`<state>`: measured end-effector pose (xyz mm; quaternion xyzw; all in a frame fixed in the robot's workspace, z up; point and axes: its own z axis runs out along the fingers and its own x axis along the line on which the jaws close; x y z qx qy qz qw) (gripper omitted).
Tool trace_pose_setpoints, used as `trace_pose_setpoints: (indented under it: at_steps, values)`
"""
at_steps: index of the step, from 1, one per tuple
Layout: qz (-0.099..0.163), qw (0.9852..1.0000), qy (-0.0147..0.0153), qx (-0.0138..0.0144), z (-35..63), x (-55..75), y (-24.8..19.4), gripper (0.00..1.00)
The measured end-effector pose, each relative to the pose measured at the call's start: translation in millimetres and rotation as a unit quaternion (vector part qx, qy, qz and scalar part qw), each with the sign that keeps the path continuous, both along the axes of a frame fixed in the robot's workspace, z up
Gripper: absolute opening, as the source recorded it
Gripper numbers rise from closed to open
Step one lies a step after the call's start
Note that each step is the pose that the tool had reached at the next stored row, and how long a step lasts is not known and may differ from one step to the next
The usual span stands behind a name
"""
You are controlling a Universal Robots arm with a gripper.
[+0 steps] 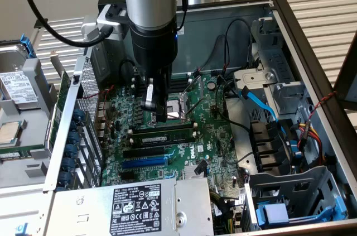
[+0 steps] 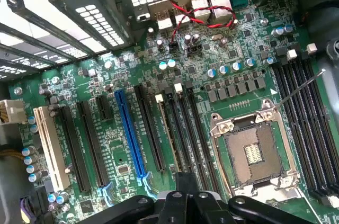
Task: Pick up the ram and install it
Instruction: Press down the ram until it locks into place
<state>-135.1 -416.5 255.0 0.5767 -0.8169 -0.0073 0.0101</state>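
The ram [image 1: 162, 133], a long thin green stick with dark chips, stands on edge in a black memory slot of the motherboard [image 1: 212, 135], just in front of the open CPU socket [image 1: 177, 109]. My gripper [image 1: 155, 114] hangs straight down over the stick's middle with its fingers shut and nothing between them. I cannot tell whether the tips touch the stick's top edge. In the wrist view the shut fingers [image 2: 185, 181] point along the row of memory slots, and no ram shows between them.
The PC case lies open. A blue expansion slot [image 1: 144, 162] and black slots sit nearer the power supply [image 1: 139, 205]. Cables and a blue data lead [image 1: 259, 102] run on the exterior view's right. A red-black wire [image 2: 185, 1] crosses the rear ports. A hard drive [image 1: 17, 88] rests outside the case.
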Motion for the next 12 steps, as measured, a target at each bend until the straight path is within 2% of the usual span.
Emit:
trace_pose_setpoints:
  at_steps: [6,12]
  values:
    - [-0.047,0.9989,0.0000,0.0000,0.0,0.0,0.0,0.11]
    - [-0.090,0.9960,0.0000,0.0000,0.0,0.0,0.0,0.11]
